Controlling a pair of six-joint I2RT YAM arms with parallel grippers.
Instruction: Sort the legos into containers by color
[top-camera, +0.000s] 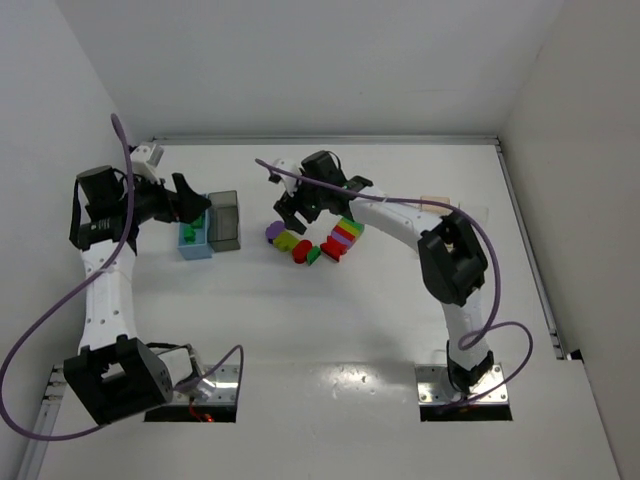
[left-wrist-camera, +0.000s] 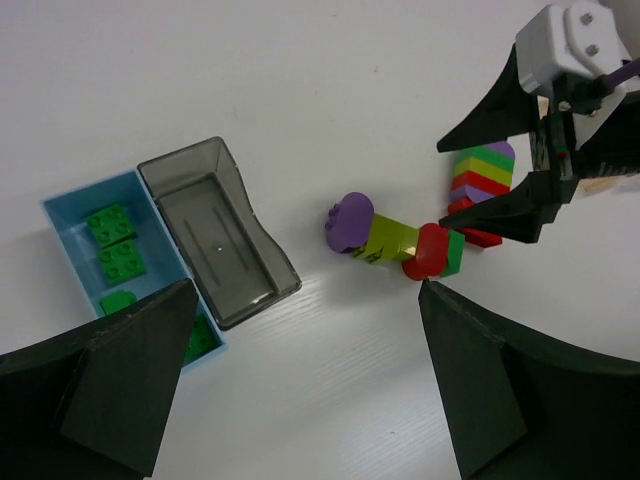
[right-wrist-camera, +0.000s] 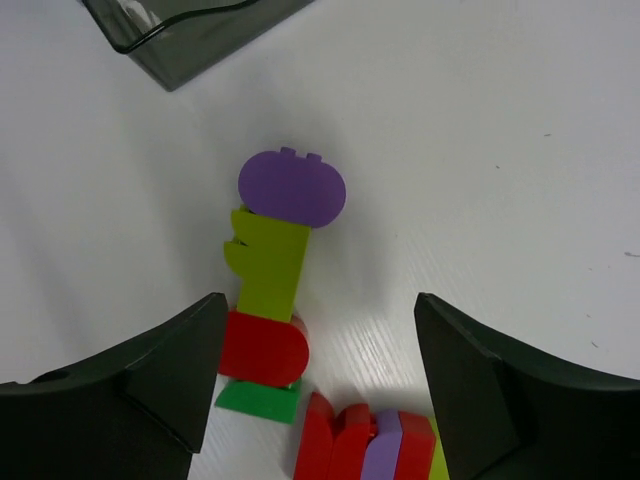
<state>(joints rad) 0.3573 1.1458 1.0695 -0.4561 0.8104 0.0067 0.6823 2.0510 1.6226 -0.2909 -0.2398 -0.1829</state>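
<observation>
A row of legos lies mid-table: a purple piece (right-wrist-camera: 292, 185), a lime-yellow brick (right-wrist-camera: 270, 265), a red half-round (right-wrist-camera: 262, 347) and a small green brick (right-wrist-camera: 260, 398), with the rainbow-striped cluster (top-camera: 345, 237) just right of them. My right gripper (right-wrist-camera: 320, 300) hangs open over the row. Its left finger (right-wrist-camera: 160, 380) is still well above the table and its right finger is well clear. The light blue container (left-wrist-camera: 70, 225) holds several green bricks (left-wrist-camera: 110, 225). The dark grey container (left-wrist-camera: 215, 235) beside it is empty. My left gripper (left-wrist-camera: 305, 290) stands wide open above bare table next to these bins, holding nothing.
A faint peach-tinted container edge (top-camera: 437, 203) shows behind the right arm. White walls close off the table at the back and both sides. A purple cable loops off each arm. The two arm bases sit at the near edge.
</observation>
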